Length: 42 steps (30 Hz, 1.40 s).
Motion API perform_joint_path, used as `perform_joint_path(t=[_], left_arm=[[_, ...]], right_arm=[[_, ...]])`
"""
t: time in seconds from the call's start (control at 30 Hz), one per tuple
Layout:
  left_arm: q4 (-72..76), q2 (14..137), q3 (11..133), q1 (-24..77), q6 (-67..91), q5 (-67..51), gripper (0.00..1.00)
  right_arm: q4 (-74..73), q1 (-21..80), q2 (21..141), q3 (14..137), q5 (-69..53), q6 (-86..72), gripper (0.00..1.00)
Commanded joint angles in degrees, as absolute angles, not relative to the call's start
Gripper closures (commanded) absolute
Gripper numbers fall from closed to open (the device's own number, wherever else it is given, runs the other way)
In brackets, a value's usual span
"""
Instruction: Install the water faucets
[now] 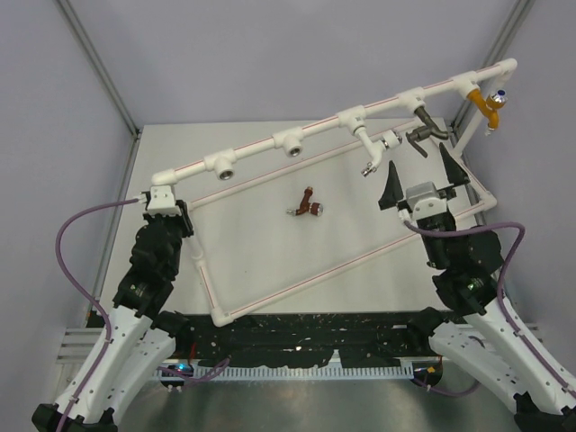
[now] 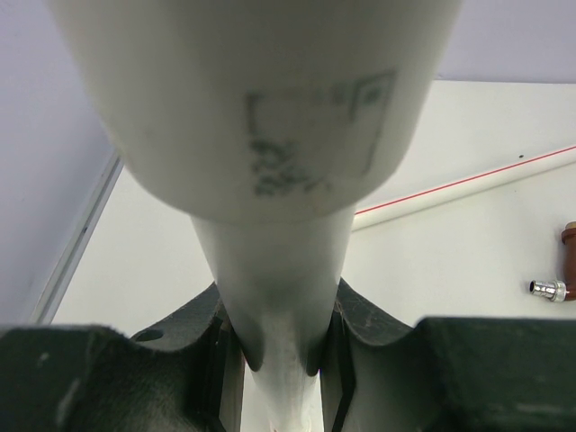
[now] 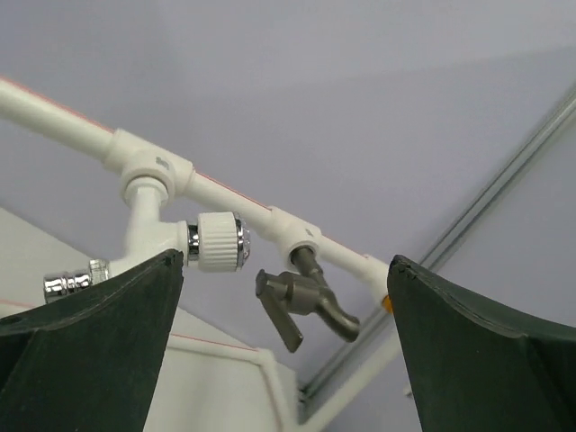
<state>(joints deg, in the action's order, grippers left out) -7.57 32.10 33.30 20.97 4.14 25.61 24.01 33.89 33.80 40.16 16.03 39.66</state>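
Observation:
A reddish-brown faucet (image 1: pixel 309 205) with a silver tip lies loose on the table inside the white pipe frame (image 1: pixel 297 274); it shows at the right edge of the left wrist view (image 2: pixel 568 256). A white faucet (image 1: pixel 371 148) with a white, silver-rimmed knob (image 3: pixel 218 241) hangs from a tee of the raised pipe (image 1: pixel 261 144). My right gripper (image 1: pixel 419 157) (image 3: pixel 283 263) is open and empty, just below the white faucet and a grey faucet (image 3: pixel 308 301). My left gripper (image 1: pixel 163 198) (image 2: pixel 281 353) is shut on the pipe's left end (image 2: pixel 270 135).
The grey faucet (image 1: pixel 425 135) and an orange faucet (image 1: pixel 490 103) hang from the raised pipe's right part. Two open tee sockets (image 1: pixel 221 166) (image 1: pixel 292 142) face forward on its left part. Grey walls and metal posts close in the table.

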Motion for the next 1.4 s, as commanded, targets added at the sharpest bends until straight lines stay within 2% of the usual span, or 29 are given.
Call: perform_joint_path(t=[0.0,0.1,0.27,0.63,0.73,0.87,0.9,1.07,1.13,1.23,1.27,1.3,1.37], left_arm=[[-9.49,32.96,34.63,21.36,0.26,23.55,1.0],[-9.58,32.78,34.63,21.36,0.26,23.47,1.0],[-9.49,32.69,34.63,21.27,0.26,23.64,1.0],[-9.49,32.52,34.63,21.27,0.26,23.99,1.0],[-9.49,32.43,34.54,21.27,0.26,24.08,1.0],[-9.49,32.34,34.54,21.27,0.26,24.08,1.0],[-9.49,32.34,34.45,21.27,0.26,24.17,1.0],[-9.49,32.26,34.54,21.27,0.26,24.08,1.0],[-9.41,32.26,34.45,21.27,0.26,23.99,1.0],[-9.4,32.17,34.54,21.27,0.26,23.91,1.0],[-9.49,32.25,34.54,21.27,0.26,23.82,1.0],[-9.41,32.26,34.45,21.27,0.26,23.82,1.0],[-9.49,32.34,34.54,21.27,0.26,23.9,1.0]], right_arm=[[0.46,33.66,36.21,47.54,8.62,73.1,0.01],[0.44,33.75,38.05,47.55,7.82,85.65,0.0],[2.0,33.75,41.22,48.34,8.53,96.48,0.01],[10.72,33.75,47.37,48.08,9.32,103.89,0.04],[11.86,33.75,49.47,48.25,9.05,102.14,0.1],[13.35,33.75,52.11,48.69,10.2,96.25,0.25],[14.14,33.75,52.29,48.6,9.76,92.41,0.32],[17.65,33.66,52.74,48.69,8.35,69.22,0.48],[22.66,33.49,52.3,47.73,7.56,53.4,0.54],[36.76,33.4,52.03,43.61,7.47,23.76,0.7],[39.87,33.4,52.21,42.29,8.6,16.42,0.73],[45.47,33.31,52.56,40.27,12.01,4.69,0.81],[50.94,33.31,53.52,38.24,18.24,-14.56,0.86]])
